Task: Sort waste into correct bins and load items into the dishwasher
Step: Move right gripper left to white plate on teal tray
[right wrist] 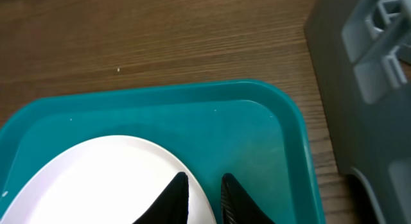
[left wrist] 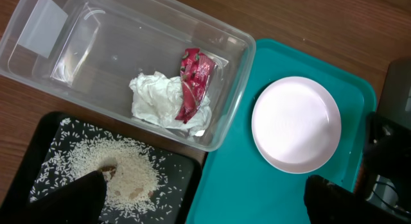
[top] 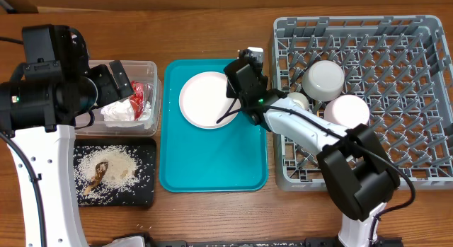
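The right hand (right wrist: pixel 204 180) straddles the pink plate's (top: pixel 200 100) right rim, not clamped on it; the dishwasher rack (top: pixel 425 77) lies just rightward.

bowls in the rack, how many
3: grey-green bowl sits in the dish rack, left part; the pink bowl beside it, nearer the robot; a small cream bowl to their left. The right arm may hide more.

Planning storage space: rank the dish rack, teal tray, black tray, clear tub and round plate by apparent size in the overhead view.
1. dish rack
2. teal tray
3. black tray and clear tub: alike, and the tub is partly hidden
4. round plate
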`<control>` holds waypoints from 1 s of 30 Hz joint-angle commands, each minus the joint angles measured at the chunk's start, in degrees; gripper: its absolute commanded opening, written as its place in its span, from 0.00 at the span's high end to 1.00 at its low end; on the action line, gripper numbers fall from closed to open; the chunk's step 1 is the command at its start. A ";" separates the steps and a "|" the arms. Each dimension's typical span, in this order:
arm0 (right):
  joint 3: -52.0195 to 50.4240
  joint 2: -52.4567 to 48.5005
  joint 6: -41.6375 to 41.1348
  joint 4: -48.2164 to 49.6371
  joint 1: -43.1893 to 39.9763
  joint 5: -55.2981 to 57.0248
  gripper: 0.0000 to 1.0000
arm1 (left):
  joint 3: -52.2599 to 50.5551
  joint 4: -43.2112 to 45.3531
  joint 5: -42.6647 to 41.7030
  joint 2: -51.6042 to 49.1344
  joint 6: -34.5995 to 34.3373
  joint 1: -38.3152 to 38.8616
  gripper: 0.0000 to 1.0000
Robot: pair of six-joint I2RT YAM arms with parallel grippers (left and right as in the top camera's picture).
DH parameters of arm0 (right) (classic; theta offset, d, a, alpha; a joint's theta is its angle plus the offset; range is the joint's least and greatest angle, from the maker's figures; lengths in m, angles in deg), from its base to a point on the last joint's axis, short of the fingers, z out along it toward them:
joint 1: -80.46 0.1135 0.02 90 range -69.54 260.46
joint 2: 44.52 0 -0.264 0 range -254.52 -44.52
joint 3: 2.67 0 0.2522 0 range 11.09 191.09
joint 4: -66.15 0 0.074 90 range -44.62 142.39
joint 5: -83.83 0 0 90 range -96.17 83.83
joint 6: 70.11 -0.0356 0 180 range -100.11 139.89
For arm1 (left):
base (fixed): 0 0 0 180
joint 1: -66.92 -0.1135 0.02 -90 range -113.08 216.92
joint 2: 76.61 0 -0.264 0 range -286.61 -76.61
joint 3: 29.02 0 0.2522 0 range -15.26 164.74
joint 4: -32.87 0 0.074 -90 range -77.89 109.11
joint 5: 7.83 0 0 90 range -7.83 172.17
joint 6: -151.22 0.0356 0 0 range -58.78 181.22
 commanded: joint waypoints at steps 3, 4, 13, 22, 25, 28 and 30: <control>0.98 -3.48 4.83 1.27 -0.02 -0.57 0.78 | 0.59 0.07 0.39 -0.35 0.17 -0.24 0.00; 0.98 -3.74 6.25 1.51 -0.02 -0.59 0.76 | 0.59 0.07 0.39 -0.35 0.17 -0.24 0.00; 0.98 -5.68 10.73 1.18 -0.11 -4.63 0.67 | 0.59 0.07 0.39 -0.35 0.17 -0.24 0.00; 0.98 -5.68 10.73 -3.61 -0.04 -6.01 0.73 | 0.59 0.07 0.39 -0.35 0.17 -0.24 0.00; 0.98 -5.68 10.73 -4.55 0.13 -8.00 0.73 | 0.59 0.07 0.39 -0.35 0.17 -0.24 0.00; 0.98 -5.68 10.71 -5.57 0.44 -8.48 0.77 | 0.59 0.07 0.39 -0.35 0.17 -0.24 0.00; 0.98 -5.68 10.71 -6.27 0.50 -8.48 0.80 | 0.59 0.07 0.39 -0.35 0.17 -0.24 0.00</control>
